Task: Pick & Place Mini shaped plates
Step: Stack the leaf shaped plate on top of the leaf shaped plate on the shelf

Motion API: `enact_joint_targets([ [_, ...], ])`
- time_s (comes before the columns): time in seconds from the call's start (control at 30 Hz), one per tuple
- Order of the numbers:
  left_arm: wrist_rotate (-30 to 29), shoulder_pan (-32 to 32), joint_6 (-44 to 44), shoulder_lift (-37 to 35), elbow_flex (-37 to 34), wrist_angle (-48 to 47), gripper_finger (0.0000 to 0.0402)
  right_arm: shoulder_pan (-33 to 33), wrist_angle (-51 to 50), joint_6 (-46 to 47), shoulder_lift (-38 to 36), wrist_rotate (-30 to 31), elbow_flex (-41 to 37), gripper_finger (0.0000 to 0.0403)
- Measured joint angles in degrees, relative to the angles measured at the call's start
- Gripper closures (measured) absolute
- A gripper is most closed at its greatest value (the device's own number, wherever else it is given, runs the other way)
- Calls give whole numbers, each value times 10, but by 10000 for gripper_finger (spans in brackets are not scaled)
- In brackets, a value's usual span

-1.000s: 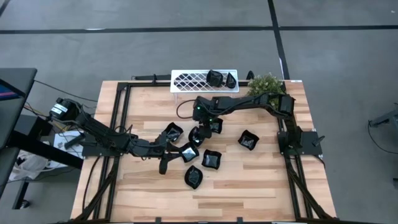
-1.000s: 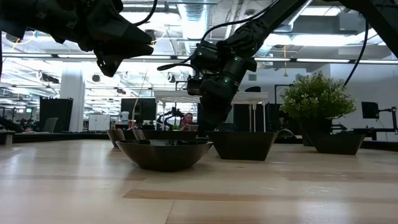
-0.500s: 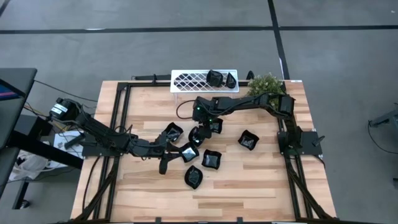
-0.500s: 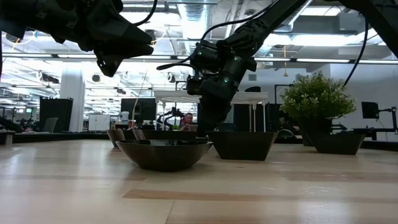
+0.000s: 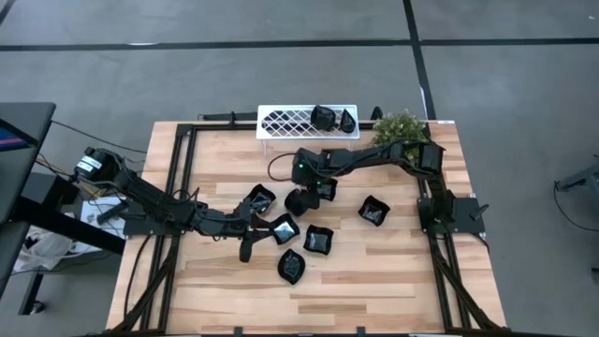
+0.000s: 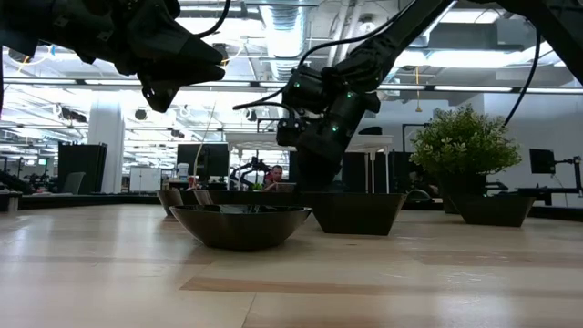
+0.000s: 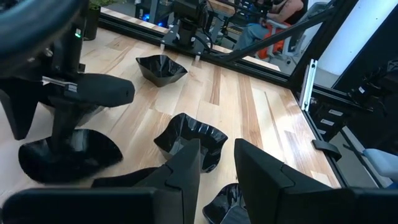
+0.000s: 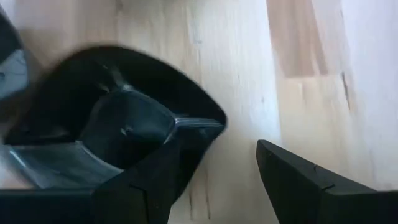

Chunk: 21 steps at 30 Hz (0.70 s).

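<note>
Several glossy black mini shaped plates lie mid-table in the high view, among them one (image 5: 260, 198), one (image 5: 318, 240) and one (image 5: 374, 211) off to the right. Two more plates (image 5: 323, 117) sit on the white lattice rack (image 5: 281, 122). My right gripper (image 5: 299, 195) points down at a plate (image 5: 298, 202). In the right wrist view it (image 8: 239, 146) is open, one finger against that plate's (image 8: 118, 106) rim and the other over bare wood. My left gripper (image 5: 265, 223) hovers open and empty, with a scalloped plate (image 7: 189, 140) just beyond its fingers (image 7: 186, 165).
A green potted plant (image 5: 401, 128) stands at the back right corner beside the rack. A black frame rail (image 5: 178, 159) borders the tabletop. Bare wood lies along the front edge (image 5: 309, 304). In the low view a plate (image 6: 241, 226) is nearest the camera.
The right arm's wrist has tilted and shifted slightly over its plate. The left arm has not moved.
</note>
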Motion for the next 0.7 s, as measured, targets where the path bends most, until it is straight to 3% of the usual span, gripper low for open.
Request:
enact_joint_targets([
  [0.7,0,0,0,0,0,1,300,0,-8,1,-1,-1,5,203],
])
